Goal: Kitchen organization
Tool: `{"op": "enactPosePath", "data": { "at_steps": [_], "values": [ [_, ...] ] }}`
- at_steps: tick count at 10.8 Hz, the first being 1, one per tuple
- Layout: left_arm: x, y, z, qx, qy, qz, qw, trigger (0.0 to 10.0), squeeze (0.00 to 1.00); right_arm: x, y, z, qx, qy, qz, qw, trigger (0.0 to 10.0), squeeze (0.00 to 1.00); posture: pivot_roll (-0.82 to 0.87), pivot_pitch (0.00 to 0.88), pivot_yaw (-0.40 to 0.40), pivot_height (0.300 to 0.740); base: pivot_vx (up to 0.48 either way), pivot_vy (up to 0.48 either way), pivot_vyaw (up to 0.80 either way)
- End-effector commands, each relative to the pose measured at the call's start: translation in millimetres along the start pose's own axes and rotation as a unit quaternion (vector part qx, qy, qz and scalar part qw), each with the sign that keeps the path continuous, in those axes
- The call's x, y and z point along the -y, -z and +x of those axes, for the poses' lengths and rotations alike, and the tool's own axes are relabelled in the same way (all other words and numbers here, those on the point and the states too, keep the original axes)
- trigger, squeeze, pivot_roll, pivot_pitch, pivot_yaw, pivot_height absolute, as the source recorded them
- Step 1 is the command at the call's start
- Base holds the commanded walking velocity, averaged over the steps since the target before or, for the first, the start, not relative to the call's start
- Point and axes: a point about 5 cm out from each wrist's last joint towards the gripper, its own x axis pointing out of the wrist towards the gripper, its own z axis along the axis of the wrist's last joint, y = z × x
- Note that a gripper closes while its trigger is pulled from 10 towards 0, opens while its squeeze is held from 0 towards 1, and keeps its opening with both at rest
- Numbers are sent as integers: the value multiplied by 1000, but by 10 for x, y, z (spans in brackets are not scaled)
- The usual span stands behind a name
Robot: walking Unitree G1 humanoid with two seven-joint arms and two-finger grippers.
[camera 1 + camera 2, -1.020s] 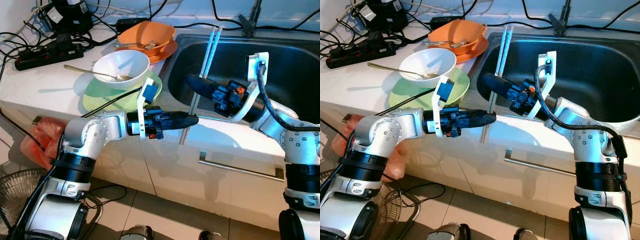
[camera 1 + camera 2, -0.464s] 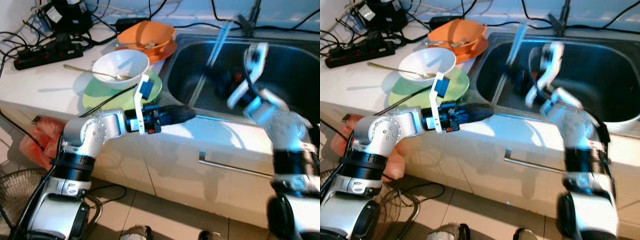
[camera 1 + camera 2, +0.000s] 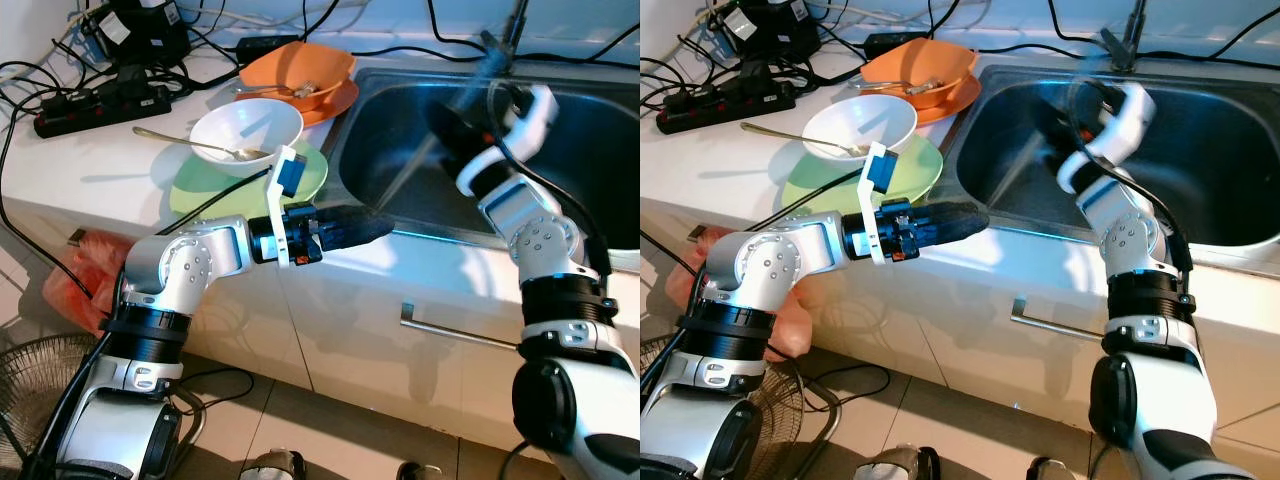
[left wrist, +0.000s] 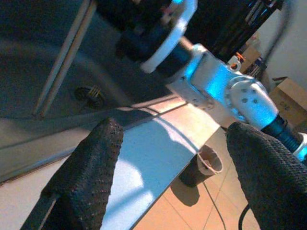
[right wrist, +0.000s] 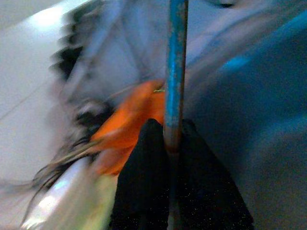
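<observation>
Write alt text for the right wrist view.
The right gripper has its two black fingers shut on a thin blue rod that runs up and down across the view. Behind it, heavily blurred, lie an orange bowl and the dark sink.

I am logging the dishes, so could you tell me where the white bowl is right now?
The white bowl sits on the green plate on the counter left of the sink, a spoon resting in it, just in front of the orange bowl.
</observation>
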Motion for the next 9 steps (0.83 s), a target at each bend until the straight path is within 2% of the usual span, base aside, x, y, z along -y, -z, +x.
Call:
{"op": "enactPosePath", "data": {
  "at_steps": [1, 2, 3, 4, 5, 6, 7, 8, 9],
  "values": [
    [-7, -3, -28, 0, -10, -1, 1000, 10000, 1000, 130, -6, 2, 15, 60, 11, 998, 0, 0, 70, 112, 104, 740, 0, 0, 0],
    [-18, 4, -33, 1, -17, -1, 1000, 10000, 1000, 300, -12, -39, 29, 125, 9, 992, 0, 0, 73, 113, 105, 740, 0, 0, 0],
    [-27, 2, -32, 3, -23, -1, 1000, 10000, 1000, 415, -15, -86, 37, 170, -16, 985, 0, 0, 75, 114, 106, 740, 0, 0, 0],
    [-44, -2, -27, 7, -36, 6, 999, 10000, 1000, 542, -36, -150, 43, 223, -68, 972, 0, 0, 74, 114, 106, 740, 0, 0, 0],
    [-50, -17, -21, 15, -47, 25, 998, 10000, 1000, 579, -39, -170, 38, 239, -103, 965, 0, 0, 73, 115, 107, 740, 0, 0, 0],
    [-47, -46, 6, 27, -80, 86, 993, 10000, 1000, 616, -14, -189, 20, 253, -163, 954, 6980, 0, 72, 117, 107, 740, 0, 0, 0],
    [-55, -29, 17, 16, -95, 114, 989, 10000, 1000, 624, 2, -195, 19, 252, -168, 953, 10000, 0, 73, 118, 106, 740, 0, 0, 0],
    [-76, -3, 36, -2, -119, 158, 980, 10000, 937, 645, 33, -207, 15, 257, -178, 950, 10000, 0, 73, 117, 105, 740, 0, 0, 0],
    [-68, 9, 56, -1, -116, 153, 981, 10000, 780, 665, 57, -221, 9, 260, -187, 947, 10000, 0, 74, 117, 106, 740, 0, 0, 0]
  ]
}}
